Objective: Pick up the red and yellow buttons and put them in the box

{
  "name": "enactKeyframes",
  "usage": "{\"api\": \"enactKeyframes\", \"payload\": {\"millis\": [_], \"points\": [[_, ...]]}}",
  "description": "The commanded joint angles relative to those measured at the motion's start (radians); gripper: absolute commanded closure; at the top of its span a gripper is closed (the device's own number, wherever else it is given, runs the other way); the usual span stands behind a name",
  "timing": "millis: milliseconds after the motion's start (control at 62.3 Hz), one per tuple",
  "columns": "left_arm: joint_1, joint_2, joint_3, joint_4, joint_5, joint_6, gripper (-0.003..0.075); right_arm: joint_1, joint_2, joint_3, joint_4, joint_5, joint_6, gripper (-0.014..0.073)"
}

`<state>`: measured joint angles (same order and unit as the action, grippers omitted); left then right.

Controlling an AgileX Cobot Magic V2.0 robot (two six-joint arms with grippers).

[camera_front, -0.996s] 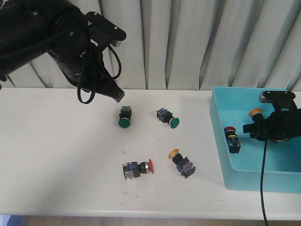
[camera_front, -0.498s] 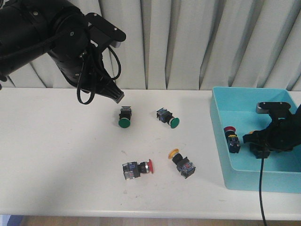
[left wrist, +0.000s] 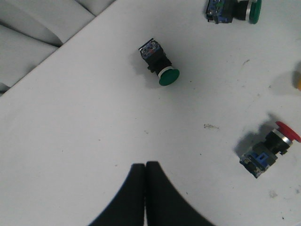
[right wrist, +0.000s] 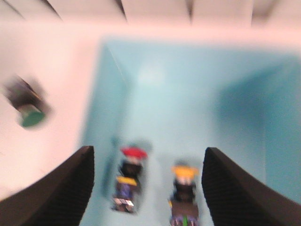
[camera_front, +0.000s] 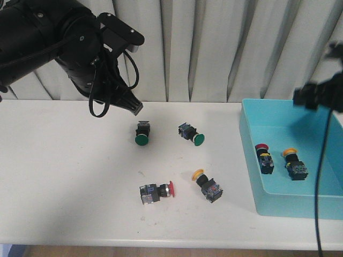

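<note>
Nearest the front edge of the white table [camera_front: 64,182], a red button [camera_front: 156,191] lies on its side with its cap pointing right, and just beside it to the right lies a yellow button [camera_front: 208,185], tilted, its cap toward the far left. Both rest on open tabletop with nothing over or against them. To their right stands the light blue box [camera_front: 252,160], and on its floor lie two more switches side by side but apart: a red-capped button [camera_front: 264,158] close to the left wall and a yellow-capped button [camera_front: 294,163] to its right. Farther back on the table are two green-capped switches, one [camera_front: 142,132] under the left arm and another [camera_front: 191,134] to its right, well apart from each other. The left gripper [camera_front: 135,108] hangs above the table near the first green switch, touching nothing; the wrist view shows its fingers [left wrist: 136,197] pressed together and empty. The right gripper [camera_front: 313,98] is raised above the box's far side, its fingers [right wrist: 51,193] spread wide and holding nothing, though that view is blurred. Pleated curtains [camera_front: 225,48] hang behind.
</note>
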<state>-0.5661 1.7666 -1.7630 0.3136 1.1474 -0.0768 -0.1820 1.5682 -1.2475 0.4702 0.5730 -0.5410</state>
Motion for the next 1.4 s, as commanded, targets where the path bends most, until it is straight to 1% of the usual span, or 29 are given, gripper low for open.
{"api": "enactKeyframes", "payload": {"millis": [0, 96, 161, 241, 289, 385, 466, 514, 530, 659, 739, 787, 835, 980, 1381], "points": [[-0.001, -0.048, -0.021, 0.019, -0.073, -0.046, 0.0727, -0.001, -0.18, -0.029, 0.12, -0.032, -0.098, 0.0105], [-0.001, -0.048, -0.021, 0.019, -0.099, -0.081, 0.0727, -0.001, -0.31, -0.029, 0.177, -0.034, -0.146, 0.0113], [-0.001, -0.048, -0.021, 0.018, -0.109, -0.081, 0.0727, -0.001, -0.379, -0.029, 0.186, -0.03, -0.146, 0.0133], [-0.001, -0.048, -0.021, 0.018, -0.116, -0.081, 0.0727, -0.001, -0.457, -0.029, 0.189, -0.009, -0.134, 0.0175], [-0.001, -0.048, -0.021, 0.02, -0.12, -0.081, 0.0727, -0.001, -0.496, -0.029, 0.19, 0.002, -0.131, 0.0214], [-0.001, -0.048, -0.021, 0.019, -0.124, -0.081, 0.0727, -0.001, -0.571, 0.005, 0.19, -0.012, -0.131, 0.0342], [-0.001, -0.048, -0.021, 0.019, -0.125, -0.081, 0.0727, -0.001, -0.633, 0.076, 0.189, -0.039, -0.135, 0.0489], [-0.001, -0.048, -0.021, 0.019, -0.128, -0.081, 0.0727, -0.001, -0.67, 0.137, 0.189, -0.07, -0.138, 0.0595], [-0.001, -0.048, -0.021, 0.019, -0.128, -0.081, 0.0727, -0.001, -0.678, 0.153, 0.19, -0.081, -0.138, 0.0608], [-0.001, -0.048, -0.021, 0.021, -0.132, -0.081, 0.0727, 0.038, -0.737, 0.273, 0.188, -0.204, -0.138, 0.0601], [-0.001, -0.048, -0.021, 0.023, -0.131, -0.079, 0.0727, 0.069, -0.745, 0.31, 0.173, -0.281, -0.138, 0.0601], [-0.001, -0.048, -0.021, 0.026, -0.127, -0.078, 0.0727, 0.082, -0.747, 0.322, 0.173, -0.299, -0.138, 0.0601], [-0.001, -0.048, -0.021, 0.029, -0.126, -0.078, 0.0727, 0.096, -0.75, 0.333, 0.174, -0.294, -0.138, 0.0601], [-0.001, -0.048, -0.021, 0.027, -0.109, -0.081, 0.0727, 0.094, -0.745, 0.343, 0.185, -0.253, -0.138, 0.0601], [-0.001, -0.048, -0.021, 0.029, -0.092, -0.08, 0.0727, 0.094, -0.743, 0.343, 0.186, -0.239, -0.138, 0.0601]]}}
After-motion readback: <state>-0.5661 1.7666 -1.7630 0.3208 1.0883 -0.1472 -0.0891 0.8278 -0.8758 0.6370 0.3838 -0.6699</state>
